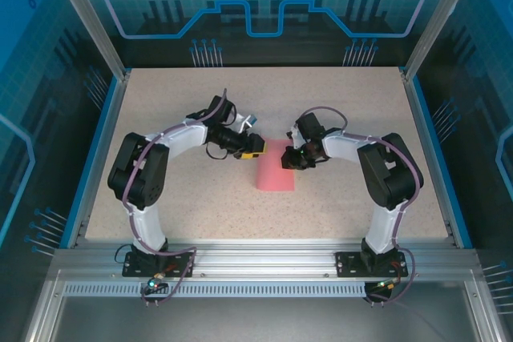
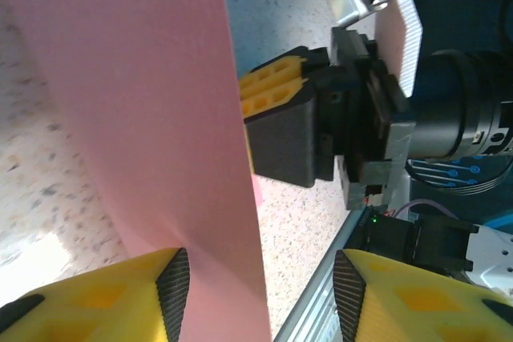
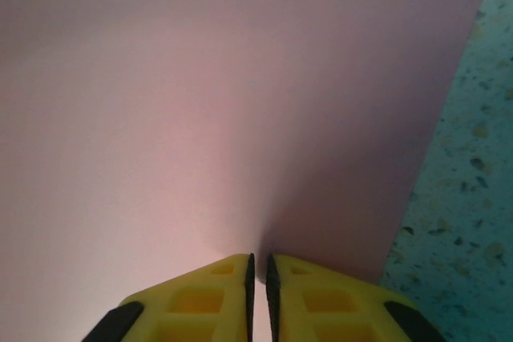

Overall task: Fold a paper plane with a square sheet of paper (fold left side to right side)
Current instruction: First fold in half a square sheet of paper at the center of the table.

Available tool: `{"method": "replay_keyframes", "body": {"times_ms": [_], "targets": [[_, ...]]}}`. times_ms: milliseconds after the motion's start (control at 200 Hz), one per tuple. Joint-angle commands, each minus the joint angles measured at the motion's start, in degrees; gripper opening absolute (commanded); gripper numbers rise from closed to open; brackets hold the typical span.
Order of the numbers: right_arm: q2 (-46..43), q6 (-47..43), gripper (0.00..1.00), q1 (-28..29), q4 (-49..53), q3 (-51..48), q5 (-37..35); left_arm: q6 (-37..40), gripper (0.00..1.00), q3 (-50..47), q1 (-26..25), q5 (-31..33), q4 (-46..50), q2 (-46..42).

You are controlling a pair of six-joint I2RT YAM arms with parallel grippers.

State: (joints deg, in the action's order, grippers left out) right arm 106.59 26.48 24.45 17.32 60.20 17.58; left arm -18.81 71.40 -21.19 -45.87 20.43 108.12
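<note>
The square sheet of paper (image 1: 276, 175) lies pink-red at the middle of the table, showing as an upright narrow rectangle. My left gripper (image 1: 253, 148) is at its top left corner. In the left wrist view the left gripper (image 2: 261, 294) is open, and the sheet (image 2: 136, 102) runs past the left finger (image 2: 172, 290) with its edge in the gap. My right gripper (image 1: 290, 159) is at the sheet's upper right edge. In the right wrist view the right gripper (image 3: 260, 266) has its pads almost together on the sheet (image 3: 200, 102). The paper plane is out of view.
The speckled table (image 1: 200, 102) has blue side walls (image 1: 100, 158) and an aluminium rail (image 1: 264, 255) along the near edge. Both arm bases stand on that rail. The right arm's black wrist (image 2: 433, 110) sits close opposite the left fingers.
</note>
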Motion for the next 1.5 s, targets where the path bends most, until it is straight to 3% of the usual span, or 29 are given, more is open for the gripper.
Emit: {"method": "replay_keyframes", "body": {"times_ms": [0,225,415,575,735,990,1160,1265,1496], "targets": [[-2.67,0.81,0.20,-0.31,-1.81,-1.75,0.68,-2.36,0.54,2.47,-1.05,-2.56,-2.30,2.38],[-10.74,1.45,0.31,-3.83,-3.65,-5.26,1.72,-3.51,0.48,4.28,-2.25,-2.12,-3.62,5.56],[-15.39,5.11,0.38,-6.34,-10.03,-9.05,9.10,-3.41,0.25,4.55,-2.63,-1.29,-3.40,6.39],[-13.45,9.28,0.44,-6.30,-16.70,-9.02,16.94,-2.99,0.12,4.53,-2.62,-0.74,-2.94,6.58],[-10.58,10.76,0.51,-5.33,-19.08,-7.09,19.82,-2.59,0.07,4.47,-2.81,-0.20,-2.44,6.58],[-5.92,11.40,0.46,-3.49,-18.42,-3.72,21.25,-2.22,0.06,4.75,-3.14,-0.21,-1.80,6.84],[-4.96,9.09,0.19,-3.40,-13.95,-2.34,19.28,-2.01,0.07,4.75,-3.23,0.59,-1.12,6.37],[-4.77,6.34,0.09,-3.38,-8.71,-1.48,15.88,-1.63,0.14,4.21,-3.24,2.76,-0.19,4.59],[-3.60,1.96,0.09,-3.44,0.08,0.93,7.22,-0.72,0.35,2.26,-3.23,12.10,3.75,0.52]]}}
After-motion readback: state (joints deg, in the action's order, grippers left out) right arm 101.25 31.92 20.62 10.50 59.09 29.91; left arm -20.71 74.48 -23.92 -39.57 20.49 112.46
